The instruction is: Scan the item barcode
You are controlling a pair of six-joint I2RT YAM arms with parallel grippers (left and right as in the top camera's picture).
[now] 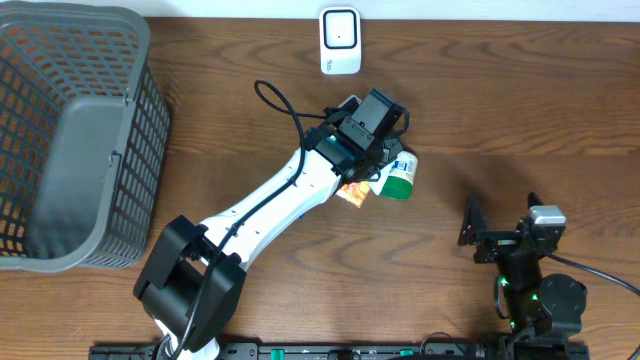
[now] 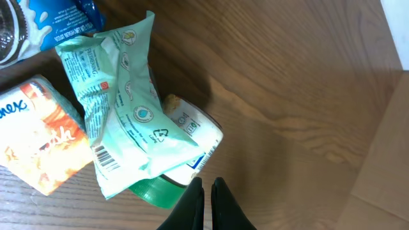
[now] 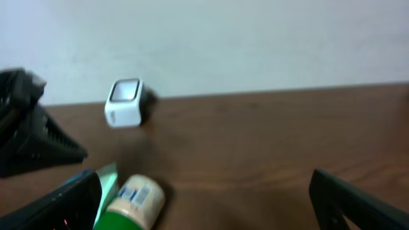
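Evidently you're at pick-up: your left end effector [image 2: 208,199], pressed together, hovers by the green packet [image 2: 124,108] in the middle of the bench [image 1: 520,90], the right end effector [image 3: 204,201] spread idle, so open, grasp, then show the barcode [image 2: 107,158] to the far-edge scanner [image 1: 340,40].

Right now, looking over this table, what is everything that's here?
basket: one, grey, left side of the table
scanner: one, white, middle of the far edge
bottle: one, white with a green end, lying mid-table
green packet: one, pale green, lying over the bottle
tissue pack: one, orange and white, beside the green packet
blue packet: one, blue, only partly in view past the tissue pack
table: one, brown wood
left end effector: one, black fingers shut, at the bottle's green end
right end effector: one, black, open and empty, near right of the table
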